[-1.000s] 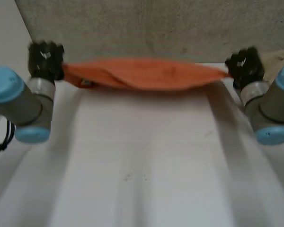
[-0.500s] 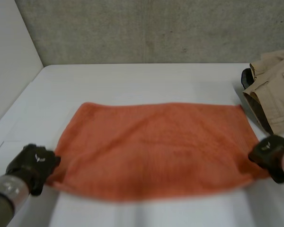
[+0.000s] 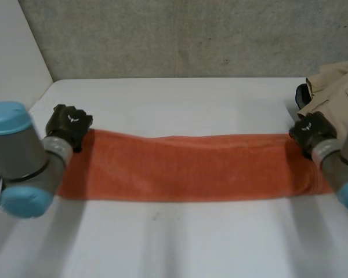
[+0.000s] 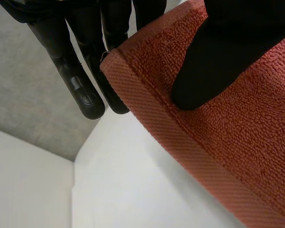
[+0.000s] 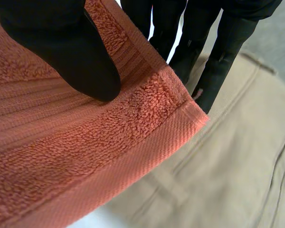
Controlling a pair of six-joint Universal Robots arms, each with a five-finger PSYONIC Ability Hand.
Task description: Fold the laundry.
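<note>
orange towel (image 3: 185, 168) narrower than before

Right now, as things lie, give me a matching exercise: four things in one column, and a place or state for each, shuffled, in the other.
1 left hand
2 right hand
3 orange towel
4 beige garment

A heaped at the white table's far right side
B long strip between both hands
C pinches the towel corner beside the beige garment
D pinches the towel's opposite corner

Pairs: 1-D, 2-C, 3-B, 4-A.
</note>
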